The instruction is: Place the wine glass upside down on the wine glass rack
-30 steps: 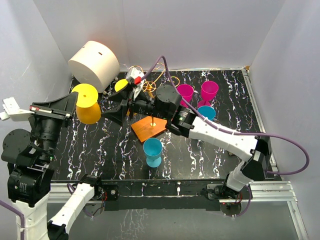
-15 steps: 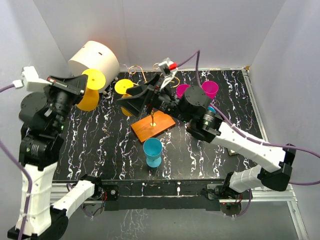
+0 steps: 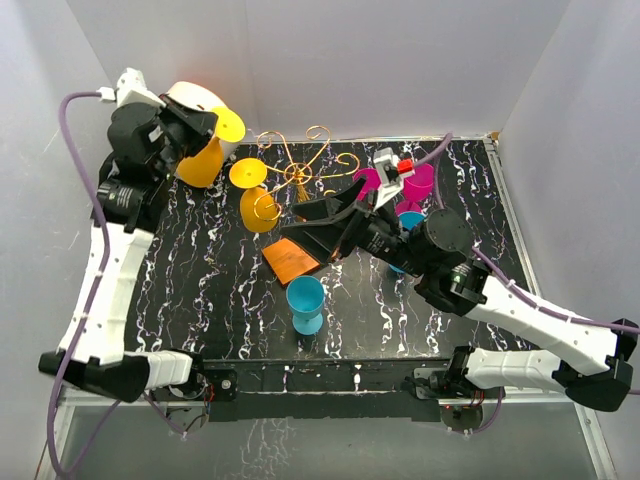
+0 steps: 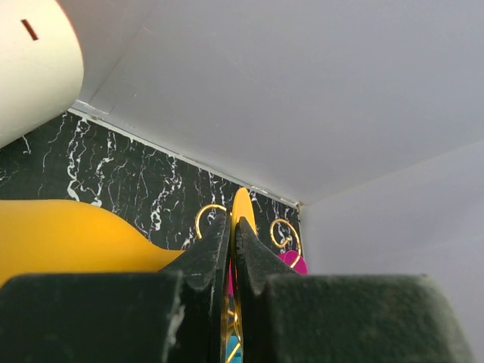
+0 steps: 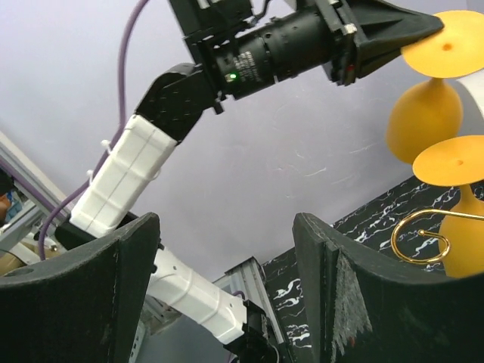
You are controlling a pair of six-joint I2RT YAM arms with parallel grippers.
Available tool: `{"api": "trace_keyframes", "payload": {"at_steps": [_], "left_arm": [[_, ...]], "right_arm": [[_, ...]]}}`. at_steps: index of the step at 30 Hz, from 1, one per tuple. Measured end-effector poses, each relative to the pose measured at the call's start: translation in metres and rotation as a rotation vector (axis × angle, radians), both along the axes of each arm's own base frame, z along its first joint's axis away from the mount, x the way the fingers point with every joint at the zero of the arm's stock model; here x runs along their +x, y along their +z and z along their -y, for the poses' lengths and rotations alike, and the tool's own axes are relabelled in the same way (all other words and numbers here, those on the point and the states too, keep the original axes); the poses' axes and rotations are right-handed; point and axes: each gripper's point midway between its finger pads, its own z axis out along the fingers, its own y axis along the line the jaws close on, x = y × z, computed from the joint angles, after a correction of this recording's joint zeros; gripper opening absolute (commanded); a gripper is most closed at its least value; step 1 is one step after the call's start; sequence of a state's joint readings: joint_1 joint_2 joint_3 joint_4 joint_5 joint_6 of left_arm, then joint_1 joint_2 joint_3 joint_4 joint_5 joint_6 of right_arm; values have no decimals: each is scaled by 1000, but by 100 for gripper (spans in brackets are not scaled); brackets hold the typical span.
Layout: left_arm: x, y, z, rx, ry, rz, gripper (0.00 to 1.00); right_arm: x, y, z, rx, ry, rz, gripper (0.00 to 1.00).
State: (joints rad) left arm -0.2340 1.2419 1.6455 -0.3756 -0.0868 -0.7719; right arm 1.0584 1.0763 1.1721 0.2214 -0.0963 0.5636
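Top view, slip risk: inverted yellow plastic wine glass (image 3: 203, 163) pinched only by its thin foot disc; likely to swing or drop if jolted on the way over.
Top view, collision risk: second yellow plastic glass (image 3: 257, 205) appears to hang already on the 9 o'clock side of the thin gold wire rack with scroll arms and orange-brown wooden base (image 3: 298, 176); easily knocked off by a low approach from 10 o'clock.
Top view, tipping risk: light wire stand, liable to shift under a sideways push on a scroll.
Top view, left gripper (image 3: 205, 128): clamped on the foot disc, raised at the table's 10 o'clock, beside a white cylinder (image 3: 185, 100), well apart from the rack.
Top view, right gripper (image 3: 300, 226): spread wide, empty, over the wooden base at the rack's 5 o'clock; contact with the base impossible to tell.
Left wrist view, fingers (image 4: 215, 253): pressed together with the yellow foot disc edge-on between them, bowl at 9 o'clock, gold scrolls beyond.
Right wrist view, fingers (image 5: 113, 291): far apart, nothing between.
Right wrist view, held glass: at 1 o'clock, foot up, bowl down, above the hanging glass and a gold scroll.
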Motion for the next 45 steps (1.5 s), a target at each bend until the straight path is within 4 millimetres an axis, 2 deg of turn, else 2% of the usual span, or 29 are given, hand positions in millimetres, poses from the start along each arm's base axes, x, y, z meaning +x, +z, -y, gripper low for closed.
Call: {"api": "trace_keyframes", "payload": {"at_steps": [3,9,16,25,31,45], "left_arm": [[19,-6,10,24,-39,-14,0],[32,-21,28,43,-123,-40,0],[35,-26,47,43,-229,-37,0],[29,-24,63,48,-336,-12,0],[30,-32,69,44,-371,-23,0],[34,-64,75,7,-393,-98,0]], "right_arm": [[-2,0,8,15,-11,-8,70],[-2,2,17,43,-32,-10,73],[3,-19,13,25,-42,-56,74],[7,-28,10,27,-53,-63,75],[9,-38,13,28,-68,-73,75],[9,-29,27,80,-102,-60,75]]}}
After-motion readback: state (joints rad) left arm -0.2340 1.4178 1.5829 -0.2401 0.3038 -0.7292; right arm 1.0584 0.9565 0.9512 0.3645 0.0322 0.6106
